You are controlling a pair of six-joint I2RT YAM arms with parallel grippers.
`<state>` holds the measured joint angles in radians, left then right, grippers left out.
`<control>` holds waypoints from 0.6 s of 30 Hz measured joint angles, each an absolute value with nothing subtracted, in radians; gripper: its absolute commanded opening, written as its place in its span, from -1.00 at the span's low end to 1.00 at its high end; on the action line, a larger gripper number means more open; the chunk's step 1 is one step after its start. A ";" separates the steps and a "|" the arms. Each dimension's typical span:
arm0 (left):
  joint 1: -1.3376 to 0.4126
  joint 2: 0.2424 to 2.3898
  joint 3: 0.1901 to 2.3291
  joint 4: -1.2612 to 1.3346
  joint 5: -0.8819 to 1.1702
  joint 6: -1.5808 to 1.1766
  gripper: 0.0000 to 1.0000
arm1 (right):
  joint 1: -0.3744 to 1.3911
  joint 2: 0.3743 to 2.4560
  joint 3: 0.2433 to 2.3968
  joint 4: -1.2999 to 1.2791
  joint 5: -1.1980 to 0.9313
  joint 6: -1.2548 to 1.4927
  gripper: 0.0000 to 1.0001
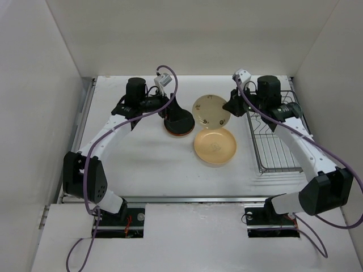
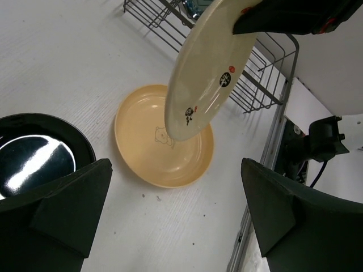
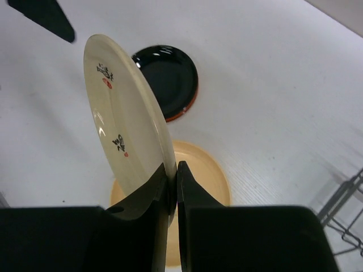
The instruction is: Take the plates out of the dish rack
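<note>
My right gripper [image 3: 173, 181] is shut on the rim of the cream plate [image 3: 122, 113] and holds it tilted on edge above the table, over the far side of the tan-yellow plate [image 1: 215, 146]. In the top view the right gripper [image 1: 229, 105] sits just left of the dish rack [image 1: 278, 141], which holds a glassy green plate mostly hidden by the right arm. My left gripper [image 2: 176, 215] is open and empty, beside the dark plate [image 1: 178, 122], which rests on an orange-red one. The cream plate [image 2: 207, 73], tan-yellow plate [image 2: 164, 153] and dark plate [image 2: 34, 153] also show in the left wrist view.
The rack [image 2: 255, 73] stands along the table's right edge by the right wall. The dark plate [image 3: 167, 76] and the tan-yellow plate [image 3: 198, 164] lie close together mid-table. White walls enclose the left, back and right sides.
</note>
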<state>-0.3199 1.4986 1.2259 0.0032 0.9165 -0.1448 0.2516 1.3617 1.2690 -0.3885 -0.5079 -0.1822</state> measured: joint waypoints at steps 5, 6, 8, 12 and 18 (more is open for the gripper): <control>-0.326 1.519 1.225 -0.006 0.912 -0.127 0.87 | 0.306 1.419 1.365 -0.400 -0.538 -0.179 -0.91; -0.327 1.520 1.225 -0.007 0.911 -0.125 0.78 | 0.315 1.433 1.383 -0.405 -0.544 -0.179 -0.91; -0.328 1.522 1.225 -0.011 0.908 -0.120 0.67 | 0.337 1.454 1.410 -0.415 -0.556 -0.178 -0.91; -0.330 1.523 1.225 -0.020 0.897 -0.112 0.07 | 0.381 1.488 1.441 -0.434 -0.602 -0.179 -0.91; -0.336 1.523 1.225 -0.032 0.905 -0.094 -0.99 | 0.416 1.518 1.444 -0.450 -0.616 -0.183 -0.91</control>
